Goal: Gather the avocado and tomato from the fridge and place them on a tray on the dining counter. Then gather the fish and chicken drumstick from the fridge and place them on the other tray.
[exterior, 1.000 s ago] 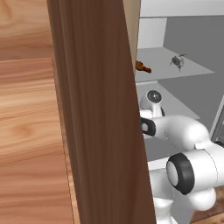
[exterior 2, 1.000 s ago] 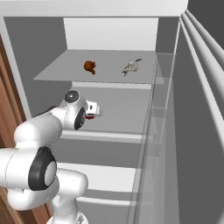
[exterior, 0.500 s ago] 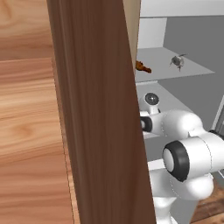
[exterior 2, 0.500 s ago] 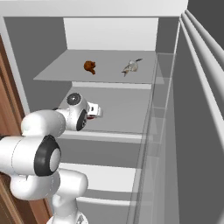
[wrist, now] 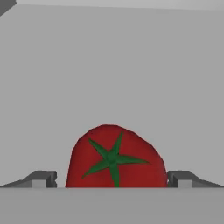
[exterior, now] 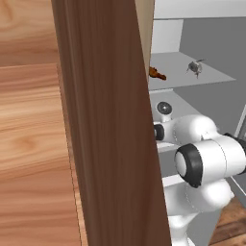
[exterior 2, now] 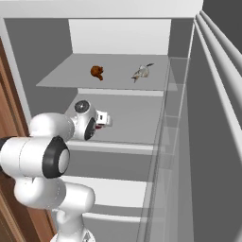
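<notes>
In the hand view the tomato [wrist: 114, 159] is glossy red with a green star-shaped calyx facing the camera, sitting on a grey fridge [exterior 2: 189, 142] shelf between the fingertips [wrist: 41, 178] of the end effector [wrist: 113, 180], whose jaws stand wide apart, apparently not touching it; on the shelf above lie the chicken drumstick [exterior 2: 97, 72] and fish [exterior 2: 141, 72]

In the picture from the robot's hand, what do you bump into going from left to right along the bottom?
Left fingertip → tomato → right fingertip. The jaws stand open, one on each side of the tomato.
</notes>
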You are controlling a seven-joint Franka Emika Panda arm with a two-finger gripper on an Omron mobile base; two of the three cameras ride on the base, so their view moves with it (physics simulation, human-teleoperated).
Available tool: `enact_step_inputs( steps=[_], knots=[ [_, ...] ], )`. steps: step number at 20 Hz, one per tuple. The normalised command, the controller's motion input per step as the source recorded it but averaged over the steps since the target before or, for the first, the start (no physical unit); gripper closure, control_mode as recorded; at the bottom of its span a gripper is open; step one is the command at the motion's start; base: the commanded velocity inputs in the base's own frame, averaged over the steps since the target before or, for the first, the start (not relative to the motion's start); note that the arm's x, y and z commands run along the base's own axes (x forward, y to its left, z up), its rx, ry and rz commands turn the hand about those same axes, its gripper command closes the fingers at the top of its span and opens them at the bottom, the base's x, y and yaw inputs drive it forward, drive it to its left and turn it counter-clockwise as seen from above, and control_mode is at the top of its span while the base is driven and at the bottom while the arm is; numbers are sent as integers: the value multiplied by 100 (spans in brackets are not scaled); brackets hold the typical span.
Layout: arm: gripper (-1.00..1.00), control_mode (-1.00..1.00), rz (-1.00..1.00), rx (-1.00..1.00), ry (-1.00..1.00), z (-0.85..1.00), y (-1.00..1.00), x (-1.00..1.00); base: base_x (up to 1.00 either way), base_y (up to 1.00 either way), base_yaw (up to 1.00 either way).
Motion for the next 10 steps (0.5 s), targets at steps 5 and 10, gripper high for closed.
enact_step_inputs(
  steps=[5, 10],
  knots=[
    [-100, -100, 0, 0, 0, -15, 0, 13, 0, 0, 0],
    [100, -100, 0, 0, 0, -10, 0, 13, 0, 0, 0]
  ],
)
